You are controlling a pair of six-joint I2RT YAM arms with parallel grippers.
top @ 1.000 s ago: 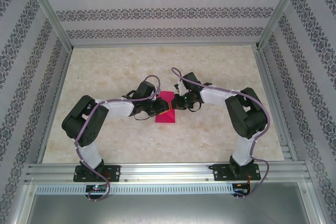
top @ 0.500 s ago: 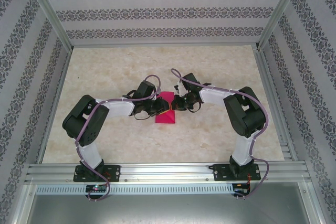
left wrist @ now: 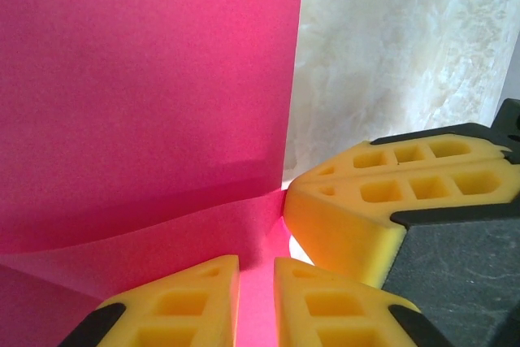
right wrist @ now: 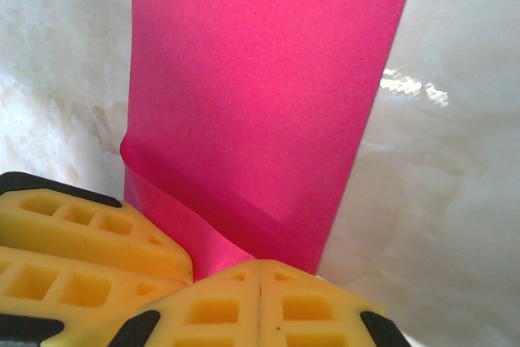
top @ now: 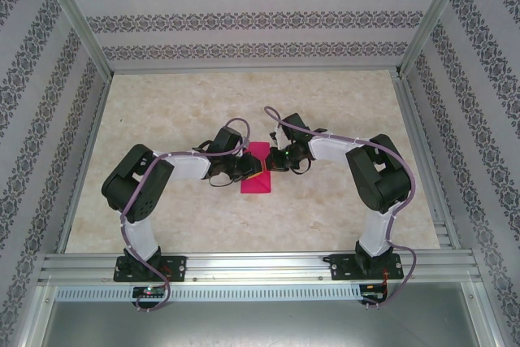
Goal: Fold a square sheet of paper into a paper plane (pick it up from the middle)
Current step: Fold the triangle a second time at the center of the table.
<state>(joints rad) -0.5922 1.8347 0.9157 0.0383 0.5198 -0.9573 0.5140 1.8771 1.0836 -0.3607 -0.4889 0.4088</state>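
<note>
We see the square sheet of paper (left wrist: 146, 79) lying on the table (right wrist: 455, 201), near the middle of it. It does not look like a plain square. One edge is turned over into a flap, and the flap lifts up a little where the tools meet it.

The left gripper (left wrist: 256, 274) comes at the paper from its own side. Its yellow pads (left wrist: 179, 306) stand a small gap apart, and we see pink in that gap. We think it is there to pin the sheet down so it cannot slide (thin paper slips easily on a smooth top). We cannot tell if it truly grips the paper.

The right gripper (right wrist: 258, 270) has its pads pressed tight together, with no paper showing between them. Its tip sits at the folded edge, touching or just beside the left one. We think closed pads make one blunt tip, which is good for rubbing a crease flat.

The folding looks far from done, and we judge this to be an early fold.
</note>
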